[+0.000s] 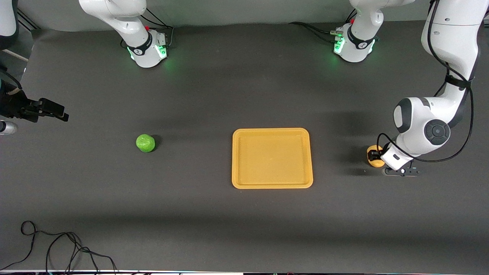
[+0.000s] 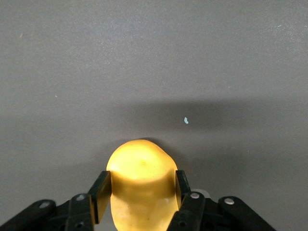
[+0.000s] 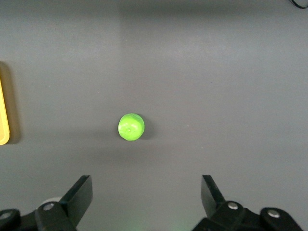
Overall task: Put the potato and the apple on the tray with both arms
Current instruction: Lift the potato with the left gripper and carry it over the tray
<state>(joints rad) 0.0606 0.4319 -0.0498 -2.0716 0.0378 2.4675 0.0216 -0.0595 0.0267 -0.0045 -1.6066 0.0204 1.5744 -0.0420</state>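
The yellow potato (image 1: 376, 162) lies on the dark table toward the left arm's end, beside the orange-yellow tray (image 1: 272, 131). My left gripper (image 1: 376, 156) is down at the table and shut on the potato (image 2: 139, 161), one finger (image 2: 100, 192) pressed on each side of it. The green apple (image 1: 145, 143) lies on the table toward the right arm's end, apart from the tray. My right gripper (image 1: 57, 111) hangs open and empty over the table's edge at the right arm's end. In the right wrist view the apple (image 3: 131, 127) is well ahead of the open gripper (image 3: 147, 185), and a tray corner (image 3: 4, 115) shows.
The two arm bases (image 1: 147, 51) (image 1: 353, 47) with green lights stand along the table edge farthest from the front camera. A loose black cable (image 1: 57, 248) lies at the near edge toward the right arm's end.
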